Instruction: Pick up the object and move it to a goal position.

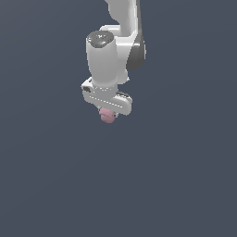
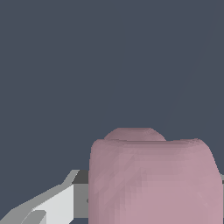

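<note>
We see the pink block (image 1: 107, 115) pinched in our end effector (image 1: 108, 114), hanging at six o'clock beneath the white arm (image 1: 111, 51), against a plain grey-blue background.

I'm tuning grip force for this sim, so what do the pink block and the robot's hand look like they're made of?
The pink block looks matte and soft, perhaps foam or rubber: no highlights, rounded edges, faintly mottled faces. Being a render, that stays open. The hand looks like smooth white plastic or painted metal with grey fingers, evenly shaded with a slight sheen. It appears shut on the block.
</note>
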Robot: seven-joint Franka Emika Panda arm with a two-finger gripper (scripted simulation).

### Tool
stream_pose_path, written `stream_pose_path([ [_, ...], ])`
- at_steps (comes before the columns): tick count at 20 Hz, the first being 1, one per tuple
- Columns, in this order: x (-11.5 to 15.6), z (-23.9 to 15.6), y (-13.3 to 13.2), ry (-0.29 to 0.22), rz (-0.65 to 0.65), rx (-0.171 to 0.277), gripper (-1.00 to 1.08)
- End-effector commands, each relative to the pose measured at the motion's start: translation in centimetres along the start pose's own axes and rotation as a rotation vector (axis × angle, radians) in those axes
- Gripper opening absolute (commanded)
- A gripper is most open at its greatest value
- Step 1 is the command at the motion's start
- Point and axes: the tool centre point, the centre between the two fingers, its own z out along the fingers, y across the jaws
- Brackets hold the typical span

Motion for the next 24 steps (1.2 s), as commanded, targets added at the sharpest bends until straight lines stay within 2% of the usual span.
stream_pose_path([
  [1,-0.4,-2.7,1.3,0.000,0.000,0.000,-1.00],
  [13,-1.3,-12.2,5.7,0.000,0.000,-0.001,-1.00],
  [18,-1.4,-14.1,6.5,0.000,0.000,-0.002,-1.00],
  [24,-1.3,-14.4,6.6,0.000,0.000,-0.002,-1.00],
])
